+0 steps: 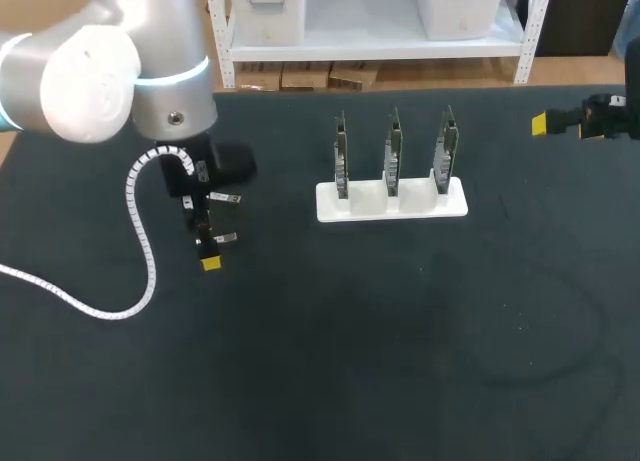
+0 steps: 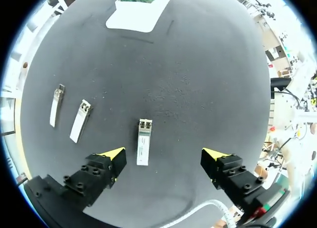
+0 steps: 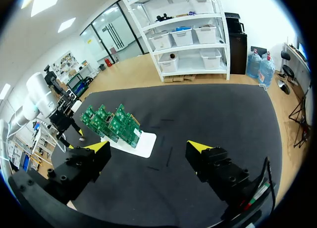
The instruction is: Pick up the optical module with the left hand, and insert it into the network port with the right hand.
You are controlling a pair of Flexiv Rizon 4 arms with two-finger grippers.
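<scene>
A silver optical module [image 2: 143, 141] lies flat on the black table between the fingers of my left gripper [image 2: 166, 154], nearer one finger and untouched. That gripper is open and points down at the table. Two more modules [image 2: 80, 120] [image 2: 57, 105] lie off to one side of it. In the head view the left gripper [image 1: 205, 239] hangs at the table's left, with two small modules [image 1: 226, 238] [image 1: 224, 197] showing beside it. A white holder [image 1: 392, 203] carries three upright green boards [image 1: 393, 151] with the ports. My right gripper [image 1: 560, 123] [image 3: 148, 146] is open and empty at the far right.
My left arm's white spiral cable [image 1: 140, 251] trails over the table at the left. The holder with its boards [image 3: 111, 123] stands well ahead of the right gripper, with bare black table [image 1: 400, 341] in front of it.
</scene>
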